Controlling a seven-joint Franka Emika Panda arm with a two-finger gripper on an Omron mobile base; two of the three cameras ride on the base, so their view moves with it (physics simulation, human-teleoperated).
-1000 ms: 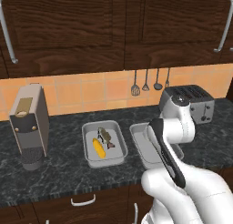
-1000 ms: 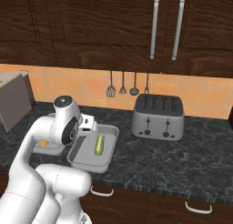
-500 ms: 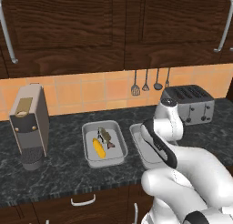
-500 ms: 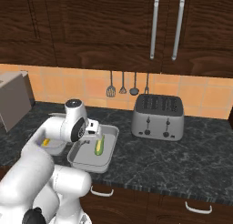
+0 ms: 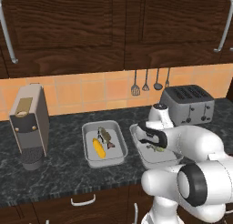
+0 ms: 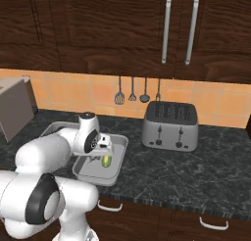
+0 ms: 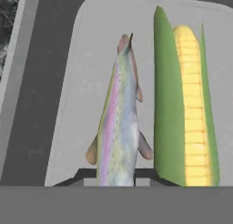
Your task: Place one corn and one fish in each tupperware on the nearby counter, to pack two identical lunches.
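My gripper (image 7: 119, 177) is shut on the pale silvery fish (image 7: 120, 123), which points away from the hand just over the floor of the right tupperware (image 7: 86, 59). Beside the fish lies the green-husked corn (image 7: 186, 109). From the left base the gripper (image 5: 152, 143) hangs low over that tupperware (image 5: 157, 163). The left tupperware (image 5: 85, 145) holds the plain yellow corn (image 5: 98, 148) and the dark fish (image 5: 104, 135). From the right base the gripper (image 6: 100, 152) sits over the husked corn (image 6: 106, 160) in the near tupperware (image 6: 98, 179).
A silver toaster (image 5: 189, 102) stands to the right of the trays on the black marbled counter (image 5: 59, 173). At the far left stands a grey coffee machine (image 5: 29, 123). Kitchen utensils (image 5: 145, 82) hang on the orange tiled wall under dark cabinets.
The hand has come down and forward over the right tupperware, still shut. Trays and food other than the held fish have not moved.
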